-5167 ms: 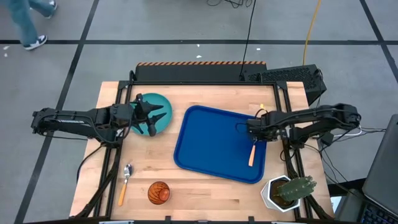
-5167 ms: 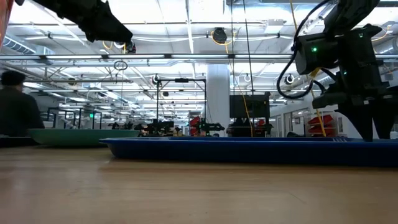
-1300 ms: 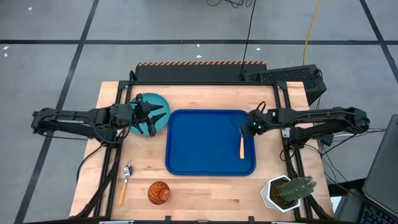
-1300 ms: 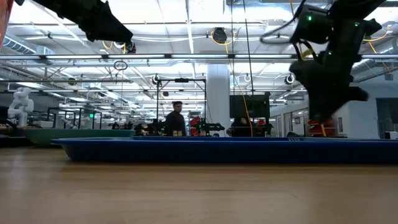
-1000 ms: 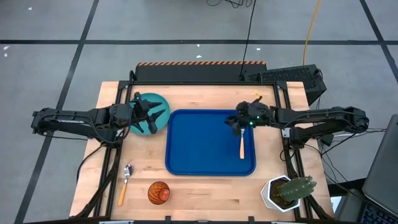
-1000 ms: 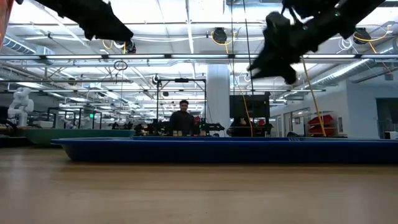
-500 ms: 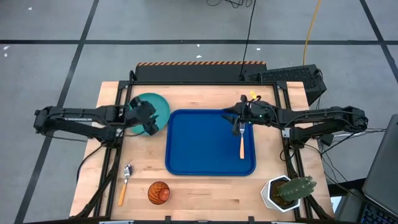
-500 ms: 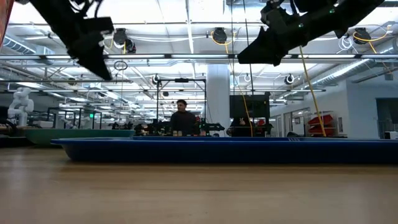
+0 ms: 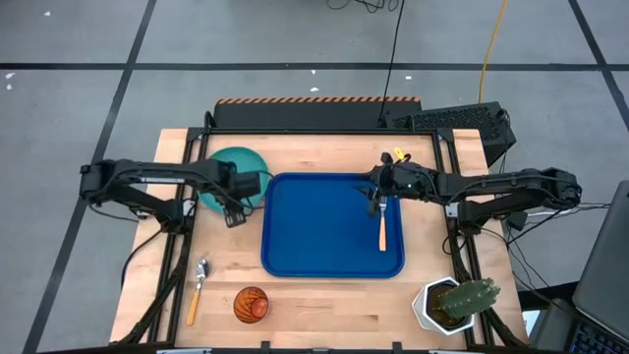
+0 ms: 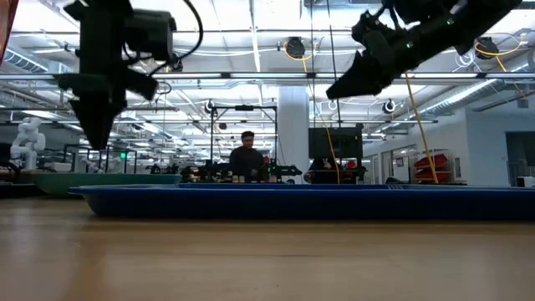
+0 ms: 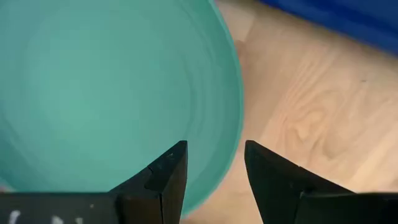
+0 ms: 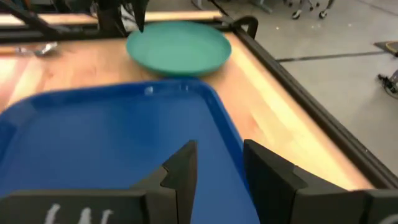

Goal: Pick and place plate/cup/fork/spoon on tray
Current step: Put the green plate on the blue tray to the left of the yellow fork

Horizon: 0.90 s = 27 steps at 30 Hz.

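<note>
Since half a second earlier, we noted the left gripper had swung down to the plate's edge nearest the tray, fingers apart over the rim, holding nothing. Beyond it on the bare wood lay the spoon and cup; a potted cactus stood well apart. The right gripper hovered above the tray, fingers narrowly apart and empty, with the fork lying just under it in the tray.
</note>
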Available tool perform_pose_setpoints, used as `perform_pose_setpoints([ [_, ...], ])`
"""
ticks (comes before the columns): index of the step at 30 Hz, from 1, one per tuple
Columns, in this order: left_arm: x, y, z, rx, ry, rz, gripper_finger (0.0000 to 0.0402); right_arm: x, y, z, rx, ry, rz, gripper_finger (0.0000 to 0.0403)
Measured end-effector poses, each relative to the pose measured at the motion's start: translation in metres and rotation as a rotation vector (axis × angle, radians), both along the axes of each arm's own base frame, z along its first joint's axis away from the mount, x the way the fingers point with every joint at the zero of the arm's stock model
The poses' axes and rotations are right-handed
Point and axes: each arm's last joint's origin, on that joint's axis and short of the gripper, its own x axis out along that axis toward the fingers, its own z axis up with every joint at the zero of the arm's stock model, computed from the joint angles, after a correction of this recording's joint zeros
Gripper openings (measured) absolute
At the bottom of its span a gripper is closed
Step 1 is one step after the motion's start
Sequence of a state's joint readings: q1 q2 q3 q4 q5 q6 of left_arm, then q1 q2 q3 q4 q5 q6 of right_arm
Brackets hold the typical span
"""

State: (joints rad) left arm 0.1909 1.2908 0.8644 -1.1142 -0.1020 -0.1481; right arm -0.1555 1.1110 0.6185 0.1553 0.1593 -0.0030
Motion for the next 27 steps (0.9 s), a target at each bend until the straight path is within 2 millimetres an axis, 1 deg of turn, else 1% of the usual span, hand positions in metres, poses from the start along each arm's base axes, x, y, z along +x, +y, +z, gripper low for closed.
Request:
perform_pose_setpoints([
  [2,0.001,0.0,-0.011,-0.007,0.038,-0.041,0.0164,-0.004,0.001,-0.01,0.004,0.014,-0.001,0.0121],
  [4,0.002,0.0,-0.017,-0.014,0.072,-0.072,0.0164,-0.009,0.0,-0.018,0.008,0.016,-0.012,0.0121],
  [8,0.004,0.002,-0.017,-0.011,0.065,-0.096,0.0164,-0.016,-0.004,-0.029,0.023,0.008,-0.066,0.0121],
  [11,0.007,0.002,-0.017,-0.011,0.039,-0.113,0.0163,-0.019,-0.005,-0.03,0.044,-0.001,-0.084,0.0121],
  [17,0.012,0.0,-0.018,-0.067,-0.02,-0.148,0.0163,-0.02,-0.005,-0.031,0.075,-0.013,-0.096,0.0121],
  [21,0.011,-0.005,-0.024,-0.088,-0.032,-0.149,0.0163,-0.02,-0.005,-0.031,0.076,-0.01,-0.095,0.0121],
  [24,0.008,-0.006,-0.034,-0.076,-0.026,-0.133,0.0163,-0.02,-0.005,-0.031,0.078,-0.01,-0.096,0.0121],
  [27,0.012,-0.004,-0.035,-0.013,-0.036,-0.116,0.0163,-0.021,-0.005,-0.031,0.101,-0.012,-0.101,0.0121],
])
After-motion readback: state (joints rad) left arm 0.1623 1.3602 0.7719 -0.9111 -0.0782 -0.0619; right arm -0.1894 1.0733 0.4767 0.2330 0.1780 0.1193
